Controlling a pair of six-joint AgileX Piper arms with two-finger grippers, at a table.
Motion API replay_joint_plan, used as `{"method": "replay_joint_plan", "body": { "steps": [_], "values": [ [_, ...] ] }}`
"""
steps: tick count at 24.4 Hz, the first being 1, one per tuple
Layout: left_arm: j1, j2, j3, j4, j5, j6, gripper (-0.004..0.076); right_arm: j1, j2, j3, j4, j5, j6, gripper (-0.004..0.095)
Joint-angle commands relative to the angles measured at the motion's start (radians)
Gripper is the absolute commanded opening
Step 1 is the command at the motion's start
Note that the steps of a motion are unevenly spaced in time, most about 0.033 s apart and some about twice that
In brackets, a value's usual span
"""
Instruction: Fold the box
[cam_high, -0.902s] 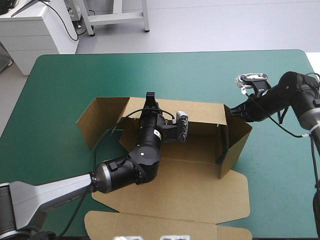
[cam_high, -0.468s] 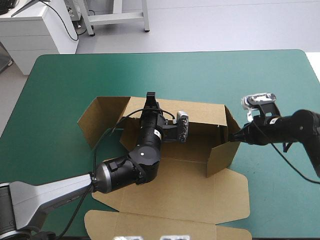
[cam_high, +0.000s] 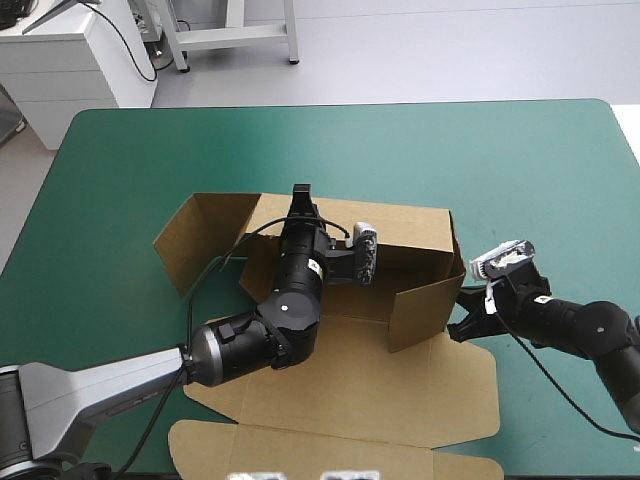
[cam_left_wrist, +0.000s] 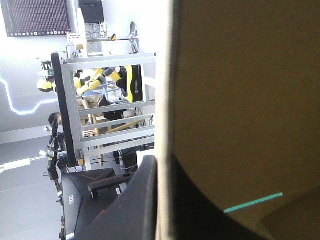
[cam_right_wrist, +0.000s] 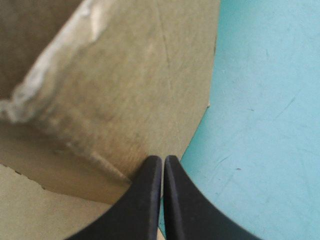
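Left gripper (cam_high: 300, 192): two broad black fin-shaped fingers, pinched all but together on the top edge of the box's far wall, with the board between them. The arm reaches in from the near left, across the flat base.
Left gripper, wrist view: one black finger (cam_left_wrist: 142, 200) lies against one face of the brown sheet (cam_left_wrist: 240, 100). A dark curved shape shows on the other face.
Right gripper (cam_high: 457, 327): the same black fin-shaped pair, fingers pressed together in one pointed arch, nothing between them. It is low over the table at the right of the box.
Right gripper, wrist view: the tips (cam_right_wrist: 163, 159) sit at the edge of the brown board (cam_right_wrist: 125, 90), where it meets the cover (cam_right_wrist: 265, 125). Whether they touch it cannot be told.
Box (cam_high: 380, 380): a cut sheet of brown corrugated board, partly raised, in the middle of the table toward the near edge.
Far wall (cam_high: 400, 225): upright along the far side of the base.
Left end flap (cam_high: 200, 240): standing, angled outward to the left.
Right end flap (cam_high: 425, 300): standing, swung inward over the base, just beside the right gripper.
Lid panel (cam_high: 330, 450): flat on the table at the near edge, with rounded tabs at its ends.
Table (cam_high: 400, 150): rounded corners and a plain teal-green cover, bare on the far half.
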Motion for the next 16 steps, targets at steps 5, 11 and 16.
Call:
{"method": "replay_joint_plan", "body": {
  "steps": [5, 11, 16],
  "values": [
    [-0.006, -0.038, -0.021, 0.048, 0.003, -0.009, -0.0008, 0.001, -0.016, -0.023, 0.112, 0.114, -0.205, 0.0213],
    [-0.006, -0.038, -0.021, 0.048, 0.003, -0.009, -0.0008, 0.001, -0.016, -0.023, 0.135, 0.108, -0.247, 0.0633],
    [-0.006, -0.038, -0.021, 0.048, 0.003, -0.009, -0.0008, 0.001, -0.014, -0.023, 0.203, 0.070, -0.259, 0.0664]
  ]
}}
